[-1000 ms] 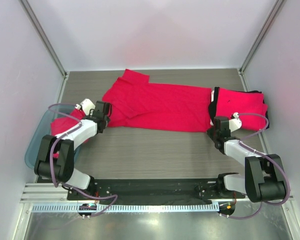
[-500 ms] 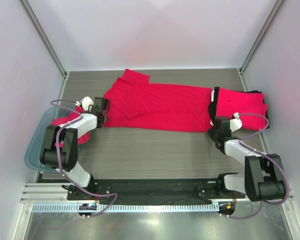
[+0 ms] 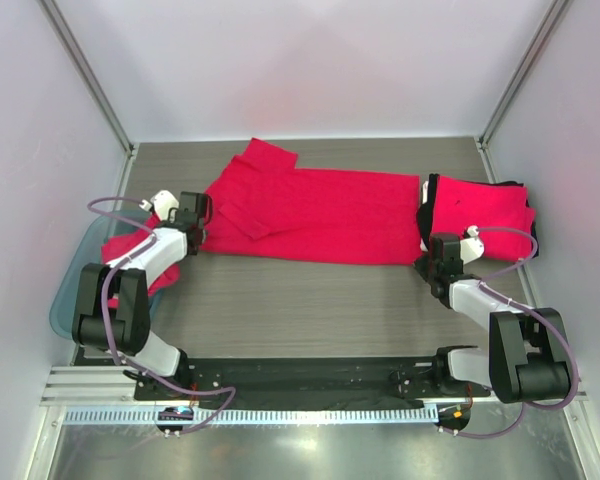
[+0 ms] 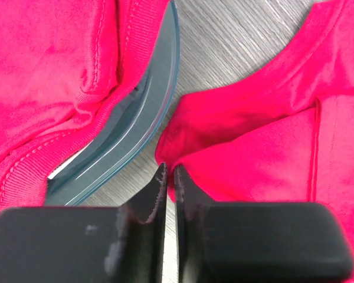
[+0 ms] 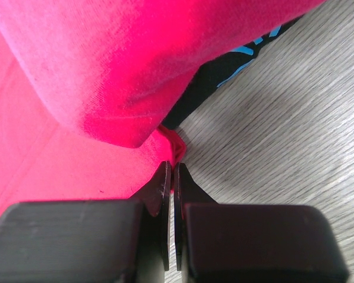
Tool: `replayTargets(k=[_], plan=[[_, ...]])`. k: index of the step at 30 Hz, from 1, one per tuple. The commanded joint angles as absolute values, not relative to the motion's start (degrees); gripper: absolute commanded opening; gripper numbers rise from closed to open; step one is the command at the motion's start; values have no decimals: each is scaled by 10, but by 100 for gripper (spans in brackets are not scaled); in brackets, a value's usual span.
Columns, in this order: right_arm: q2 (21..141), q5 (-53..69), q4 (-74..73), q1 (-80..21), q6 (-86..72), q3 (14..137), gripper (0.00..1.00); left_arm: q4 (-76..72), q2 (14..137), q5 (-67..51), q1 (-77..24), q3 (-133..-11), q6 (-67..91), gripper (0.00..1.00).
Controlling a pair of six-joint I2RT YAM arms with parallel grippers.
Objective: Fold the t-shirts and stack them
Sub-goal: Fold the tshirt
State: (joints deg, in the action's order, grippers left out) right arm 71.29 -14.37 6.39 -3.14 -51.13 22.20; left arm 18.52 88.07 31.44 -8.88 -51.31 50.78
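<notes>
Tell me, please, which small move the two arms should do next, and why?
Probably lift both hands a little, together. The left hand is shut on the near left corner of the spread shirt, and the right hand on its near right corner, beside the folded pile. The edge must rise before it can fold over.

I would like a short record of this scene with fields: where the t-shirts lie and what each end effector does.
spread t-shirt: flat in the middle of the table
folded t-shirts: stacked at the right
bin: at the left edge, holding more red cloth
left end effector: shut on the spread t-shirt's near left corner
right end effector: shut on its near right corner
</notes>
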Motion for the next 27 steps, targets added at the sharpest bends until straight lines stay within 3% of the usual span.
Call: replayTargets(k=[1, 7, 13, 17, 27], plan=[[702, -152, 83, -26, -504, 218, 1, 201, 878, 334, -82, -534, 498, 10], [697, -149, 83, -26, -505, 217, 1, 163, 828, 311, -83, -490, 490, 36], [693, -151, 83, -26, -504, 217, 1, 156, 778, 261, -85, -469, 488, 47], [693, -152, 83, -26, -504, 217, 1, 158, 737, 201, -111, -441, 516, 48], [686, -151, 83, -26, -504, 215, 1, 136, 673, 144, -114, -363, 645, 35]])
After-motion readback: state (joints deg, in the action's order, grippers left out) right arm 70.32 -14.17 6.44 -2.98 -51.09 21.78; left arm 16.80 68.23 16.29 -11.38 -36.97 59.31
